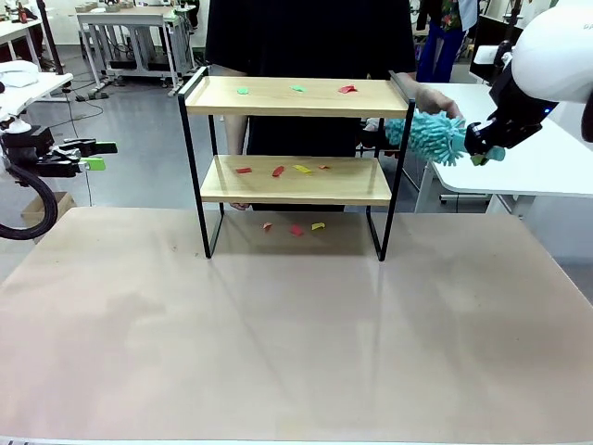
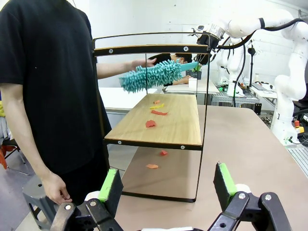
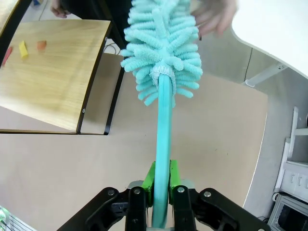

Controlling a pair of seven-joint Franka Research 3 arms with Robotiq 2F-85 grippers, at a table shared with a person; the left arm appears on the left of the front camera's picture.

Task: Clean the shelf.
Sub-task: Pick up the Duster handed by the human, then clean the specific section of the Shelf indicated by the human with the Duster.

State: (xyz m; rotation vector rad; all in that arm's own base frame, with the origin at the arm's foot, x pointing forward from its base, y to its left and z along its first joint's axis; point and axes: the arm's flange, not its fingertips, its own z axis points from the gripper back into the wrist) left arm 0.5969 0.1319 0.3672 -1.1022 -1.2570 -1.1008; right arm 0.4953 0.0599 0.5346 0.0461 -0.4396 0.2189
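Beige tabletop (image 1: 278, 343) nearest. Shelf (image 1: 222, 182) stands mid-tabletop toward the far side, w/ coloured paper scraps (image 1: 296, 228) on the tabletop under it & more on both boards. L hand (image 1: 97, 155) hangs off the left edge, fingers wide apart. R hand (image 1: 484, 151) at right, about level w/ top board, clamped on handle of teal duster (image 1: 428, 136), fluffy head just beside shelf's right end rail. Person (image 1: 306, 37) behind shelf; person's hand (image 1: 435, 98) by duster head.

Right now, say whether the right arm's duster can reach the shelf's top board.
Probably yes. The right claw is shut on the teal duster, its head just off the shelf's right end, slightly below the top board. It must lift over the raised end rail; the person's hand is close.
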